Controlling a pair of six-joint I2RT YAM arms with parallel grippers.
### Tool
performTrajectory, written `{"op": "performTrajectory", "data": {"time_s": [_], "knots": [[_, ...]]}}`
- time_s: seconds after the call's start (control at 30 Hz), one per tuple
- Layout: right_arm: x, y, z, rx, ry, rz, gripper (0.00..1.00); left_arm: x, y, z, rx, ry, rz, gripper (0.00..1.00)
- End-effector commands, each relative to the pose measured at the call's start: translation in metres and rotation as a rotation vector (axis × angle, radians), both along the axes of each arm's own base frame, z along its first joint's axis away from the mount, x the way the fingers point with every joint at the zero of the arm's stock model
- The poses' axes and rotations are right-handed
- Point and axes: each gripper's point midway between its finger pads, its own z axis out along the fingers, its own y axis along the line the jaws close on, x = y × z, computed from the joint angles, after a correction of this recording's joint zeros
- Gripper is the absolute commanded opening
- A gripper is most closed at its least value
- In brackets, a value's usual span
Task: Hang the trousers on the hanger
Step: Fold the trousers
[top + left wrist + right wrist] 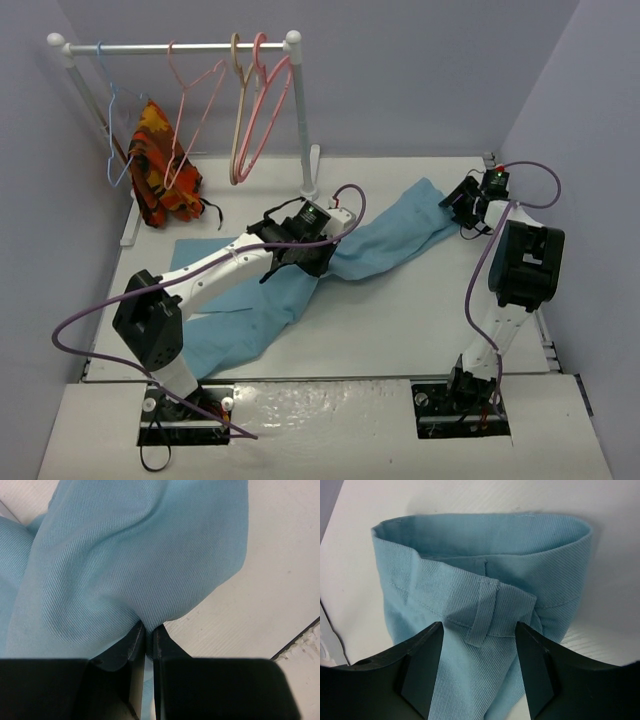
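The light blue trousers [400, 235] lie wrinkled and diagonal across the table, from near left to far right. My left gripper [322, 262] sits at their middle, shut on a pinched fold of the trousers [125, 555]; its fingers [149, 627] press together on the cloth. My right gripper [462, 205] is at the far-right end, open, its fingers [479, 626] standing either side of the waistband and belt loop of the trousers [485, 545]. The thin salmon-pink wire hanger [206, 105] hangs on the white rail at the back left, away from both grippers.
On the rail [180, 47] also hang a thin blue wire hanger [113, 135] and thicker pink and beige hangers [255, 110]. An orange, red and yellow patterned cloth [160, 175] hangs below. The rail's right post [300, 120] stands behind the left gripper. Walls enclose three sides.
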Motion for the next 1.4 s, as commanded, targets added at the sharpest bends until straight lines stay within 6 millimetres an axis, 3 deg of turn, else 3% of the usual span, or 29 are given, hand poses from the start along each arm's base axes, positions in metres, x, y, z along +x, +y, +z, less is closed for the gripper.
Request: {"op": "performTrajectory", "data": {"time_s": [0.0,0.13,0.37,0.43,0.5,0.57,0.63,0.73,0.8,0.87,0.93,1.0,1.1,1.2,1.27,1.37], "knots": [[0.003,-0.005,0.015,-0.039,-0.052,-0.034,0.57,0.008,-0.005,0.023,-0.050,-0.062,0.015,0.00],[-0.005,-0.006,0.009,-0.052,-0.029,-0.037,0.59,0.008,-0.004,0.017,-0.041,-0.055,0.016,0.00],[0.000,-0.005,0.006,-0.051,-0.029,-0.025,0.58,0.010,-0.004,0.015,-0.032,-0.059,0.017,0.00],[0.004,-0.003,0.007,-0.051,-0.036,-0.018,0.52,0.011,-0.004,0.014,-0.027,-0.060,0.015,0.00],[0.007,-0.004,0.012,-0.056,-0.048,-0.014,0.38,0.012,-0.003,0.012,-0.017,-0.067,0.016,0.00],[0.014,-0.005,0.029,-0.077,-0.084,-0.010,0.15,0.015,0.000,0.010,-0.005,-0.074,0.021,0.00],[0.024,-0.007,0.054,-0.114,-0.119,-0.004,0.00,0.024,0.006,0.006,0.015,-0.089,0.039,0.00],[0.034,-0.007,0.104,-0.155,-0.168,0.003,0.00,0.044,0.019,0.001,0.062,-0.124,0.083,0.00],[0.044,-0.008,0.150,-0.182,-0.228,0.001,0.00,0.063,0.032,0.002,0.092,-0.162,0.120,0.00],[0.046,-0.009,0.182,-0.193,-0.257,-0.004,0.00,0.088,0.047,0.006,0.127,-0.205,0.161,0.00],[0.046,-0.011,0.213,-0.202,-0.294,-0.021,0.00,0.110,0.056,0.019,0.130,-0.249,0.194,0.00],[0.043,-0.012,0.239,-0.213,-0.330,-0.033,0.00,0.132,0.062,0.044,0.138,-0.323,0.219,0.00],[0.032,-0.014,0.270,-0.229,-0.367,-0.052,0.00,0.149,0.069,0.083,0.140,-0.417,0.235,0.00],[0.003,-0.020,0.283,-0.252,-0.355,-0.087,0.00,0.142,0.066,0.113,0.096,-0.455,0.237,0.00],[-0.019,-0.027,0.276,-0.261,-0.323,-0.116,0.00,0.122,0.063,0.113,0.067,-0.430,0.229,0.03],[-0.064,-0.034,0.240,-0.223,-0.238,-0.161,0.00,0.083,0.046,0.093,0.009,-0.347,0.207,0.16]]}}
